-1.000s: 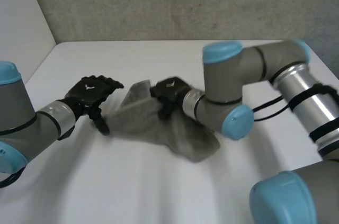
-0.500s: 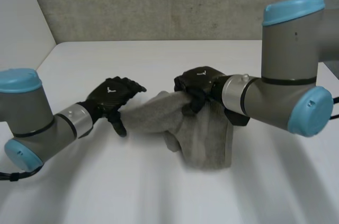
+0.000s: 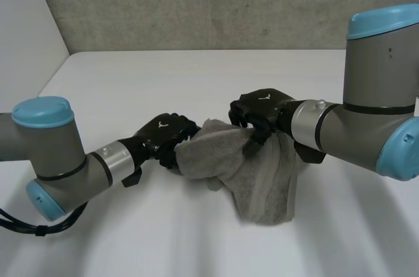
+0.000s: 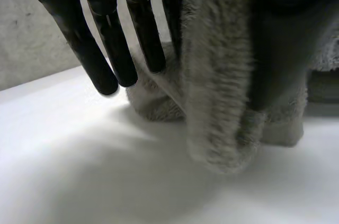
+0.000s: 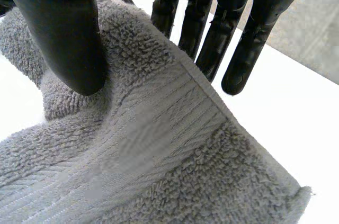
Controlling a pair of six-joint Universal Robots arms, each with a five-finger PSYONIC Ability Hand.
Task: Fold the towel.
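Note:
A grey towel (image 3: 262, 179) lies bunched in the middle of the white table (image 3: 163, 80), its upper part lifted between both hands. My left hand (image 3: 163, 134) is at the towel's left end. In the left wrist view a fold of the towel (image 4: 217, 86) is pinched between its straight fingers (image 4: 108, 44) and its thumb. My right hand (image 3: 262, 108) sits on the towel's raised top. In the right wrist view its thumb (image 5: 69, 38) rests on the towel (image 5: 159, 155), and its straight fingers (image 5: 212, 28) stand spread just past the hemmed edge.
A grey wall (image 3: 196, 2) rises behind the table's far edge, and a white wall (image 3: 26, 21) closes the far left side. My right arm (image 3: 366, 126) reaches in low over the table's right half.
My left hand has moved right to the towel's left end and closed on it. My right hand has carried the towel's top a little to the right, and its fingers have straightened out of their grip.

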